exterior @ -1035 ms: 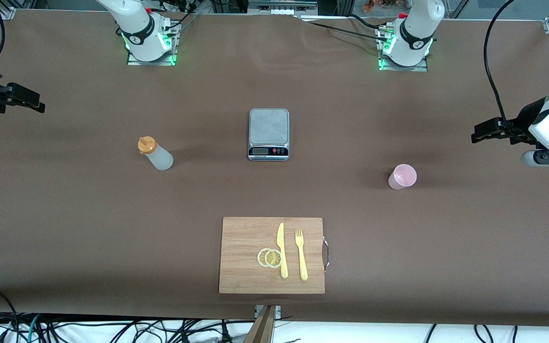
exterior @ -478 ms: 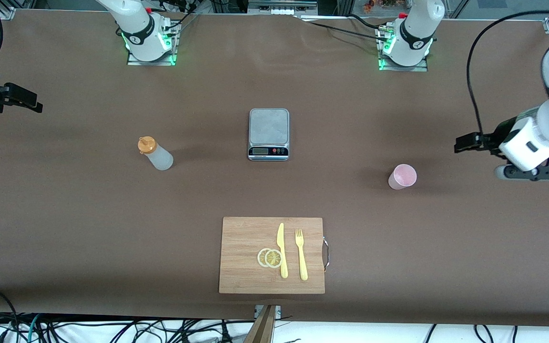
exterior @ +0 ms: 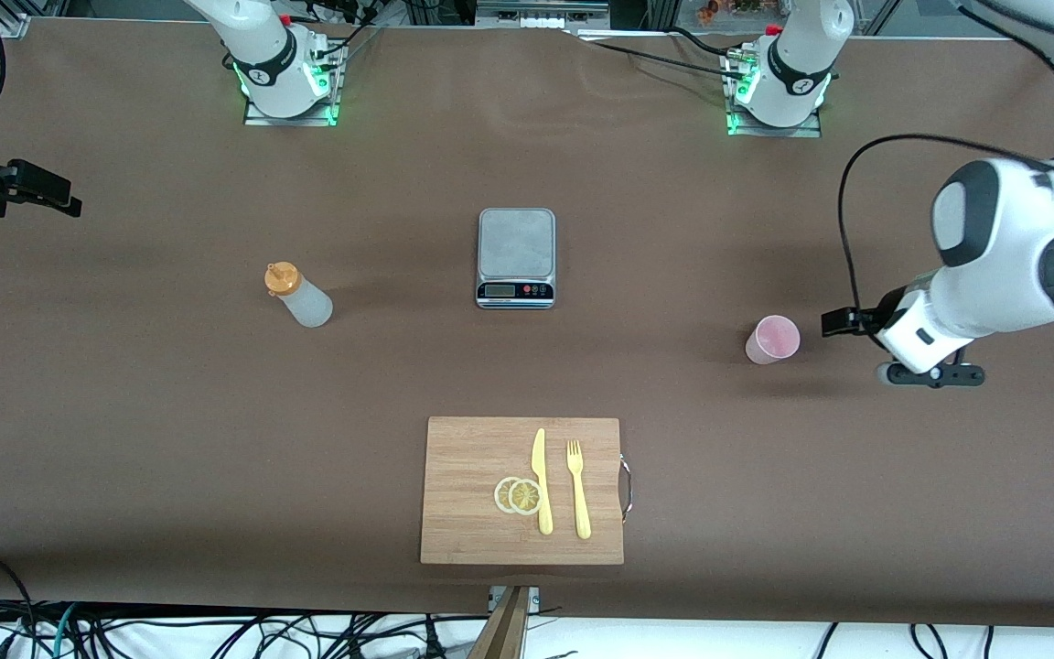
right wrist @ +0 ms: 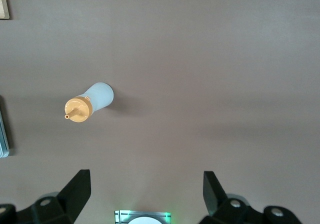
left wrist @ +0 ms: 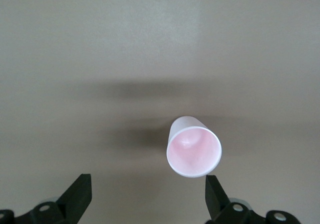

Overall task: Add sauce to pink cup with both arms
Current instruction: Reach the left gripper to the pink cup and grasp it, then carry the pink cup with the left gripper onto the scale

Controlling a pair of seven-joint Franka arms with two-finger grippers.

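We see a wide tabletop [exterior: 124, 439] under matte brown cloth, with cables along the frame's lower edge. The sauce bottle [exterior: 298, 295], translucent and whitish with an orange nozzle cap, stands upright in the middle-left of the frame, its long axis vertical, nozzle up. The pale pink cup [exterior: 772, 340], smooth tapered plastic, stands mouth-up at middle right. The left pincer [exterior: 843, 321] hovers just beside the cup, spread wide and empty. The right pincer [exterior: 33, 188] waits at the upper-left edge, also spread wide and empty. A steel kitchen scale [exterior: 515, 257] sits at centre, and a bamboo cutting board [exterior: 472, 458] lies below it.
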